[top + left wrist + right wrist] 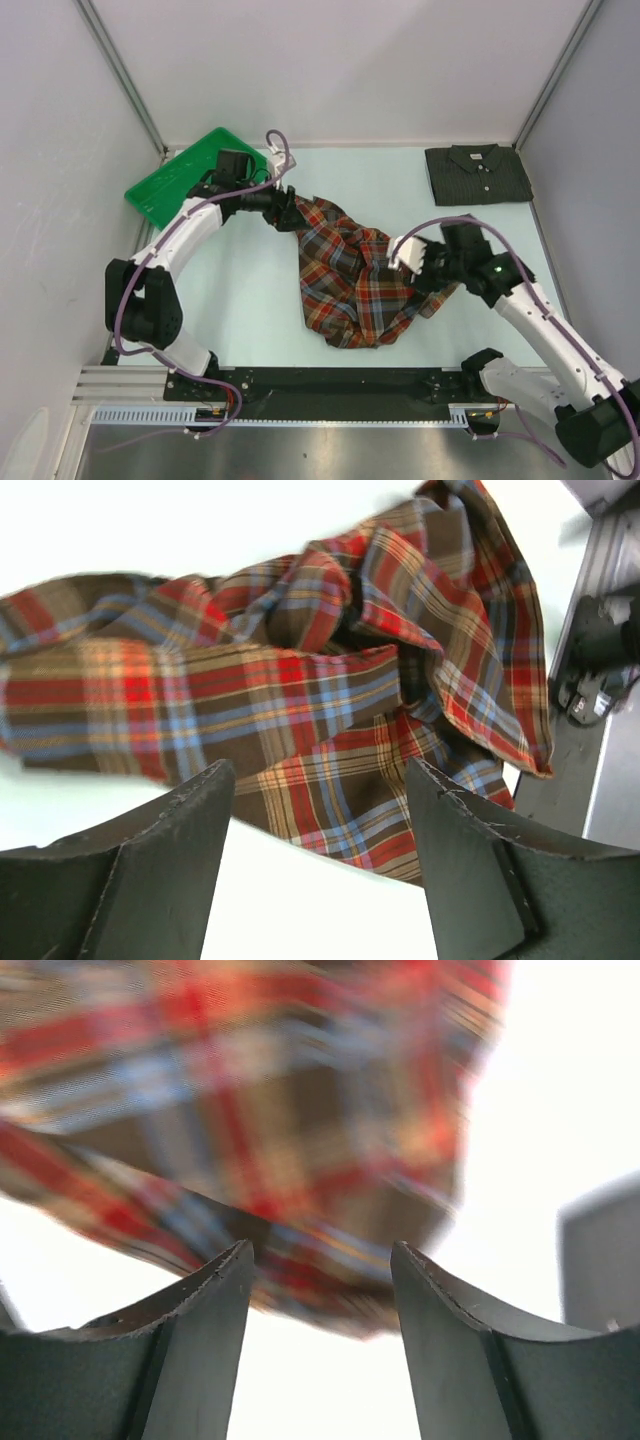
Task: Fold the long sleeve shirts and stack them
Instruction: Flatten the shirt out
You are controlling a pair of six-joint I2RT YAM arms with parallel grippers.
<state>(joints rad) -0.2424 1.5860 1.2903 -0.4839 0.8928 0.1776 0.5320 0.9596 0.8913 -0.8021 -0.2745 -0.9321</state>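
The left arm (185, 235) and right arm (550, 325) wear white shells over black joints, each trailed by a purple cable (452, 219). The left gripper (318, 770) and right gripper (320, 1250) have dark, matte, curved fingers (165, 870).

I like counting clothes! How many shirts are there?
2. The plaid shirt lies crumpled in the middle; the grey shirt sits folded in the far right corner. No others show.

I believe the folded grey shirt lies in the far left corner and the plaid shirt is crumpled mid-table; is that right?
Not quite: the top external view shows the folded grey shirt in the far right corner; the plaid shirt is indeed crumpled mid-table.
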